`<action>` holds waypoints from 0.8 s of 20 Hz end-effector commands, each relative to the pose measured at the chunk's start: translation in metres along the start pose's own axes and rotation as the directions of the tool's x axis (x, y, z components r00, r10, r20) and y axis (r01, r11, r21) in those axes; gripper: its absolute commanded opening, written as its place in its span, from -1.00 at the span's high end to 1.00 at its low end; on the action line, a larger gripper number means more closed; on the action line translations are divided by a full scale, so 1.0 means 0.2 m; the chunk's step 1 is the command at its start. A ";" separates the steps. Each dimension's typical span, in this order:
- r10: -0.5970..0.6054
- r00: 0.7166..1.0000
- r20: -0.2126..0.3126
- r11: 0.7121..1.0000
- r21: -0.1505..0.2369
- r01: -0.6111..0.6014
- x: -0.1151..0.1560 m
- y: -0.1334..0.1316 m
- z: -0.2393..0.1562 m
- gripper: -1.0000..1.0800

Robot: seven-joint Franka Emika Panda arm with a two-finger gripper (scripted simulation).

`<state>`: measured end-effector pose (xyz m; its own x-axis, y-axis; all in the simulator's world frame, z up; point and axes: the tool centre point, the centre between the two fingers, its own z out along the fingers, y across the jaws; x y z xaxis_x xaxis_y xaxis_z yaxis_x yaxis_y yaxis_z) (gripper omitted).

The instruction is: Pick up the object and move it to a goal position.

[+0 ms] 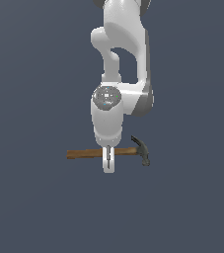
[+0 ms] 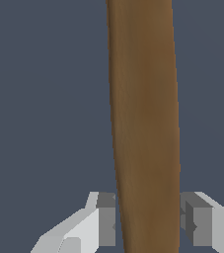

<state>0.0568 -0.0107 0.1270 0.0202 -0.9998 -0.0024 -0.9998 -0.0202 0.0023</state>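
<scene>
- The white Panda arm (image 1: 118,64) comes down from the top of the exterior view, its last link upright and its wrist pointing straight down.
- A round grey joint cap (image 1: 106,96) faces the camera on the lower link, with a darker grey cap on the exterior view's right of it.
- The hand (image 1: 108,160) hangs below the wrist with its fingers pointing down; from this side the two fingers overlap into one narrow white shape.
- The claw hammer (image 1: 91,153) lies level, crosswise to the hand, its brown wooden handle reaching toward the exterior view's left.
- The hammer's dark grey metal head (image 1: 142,149) sits at the end on the exterior view's right, tilted, just beside the lower link of the arm.
- The hand meets the handle nearer the head than the free end, and the fingers run down past the handle on both sides.
- In the wrist view the handle (image 2: 144,123) runs lengthwise between the two fingers (image 2: 101,225), one grey pad on each side.
- One pad touches the wood; the other sits right at its edge, so the hand is closed on the handle.
- Around the hammer there is only a plain dark blue-grey ground; whether the hammer rests on it or hangs clear cannot be told.
</scene>
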 end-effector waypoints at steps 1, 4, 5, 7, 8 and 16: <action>0.000 1.000 0.001 1.000 0.003 0.000 -0.01 0.03 -0.12 1.00; 0.001 1.000 0.000 1.000 0.003 -0.001 -0.03 0.06 -0.23 1.00; 0.001 1.000 0.000 1.000 0.003 -0.001 -0.03 0.06 -0.26 1.00; 0.001 1.000 -0.001 1.000 0.003 -0.001 -0.04 0.08 -0.31 1.00; 0.001 1.000 -0.001 1.000 0.002 -0.001 -0.04 0.08 -0.34 1.00; 0.001 1.000 -0.002 1.000 0.002 -0.001 -0.06 0.10 -0.42 1.00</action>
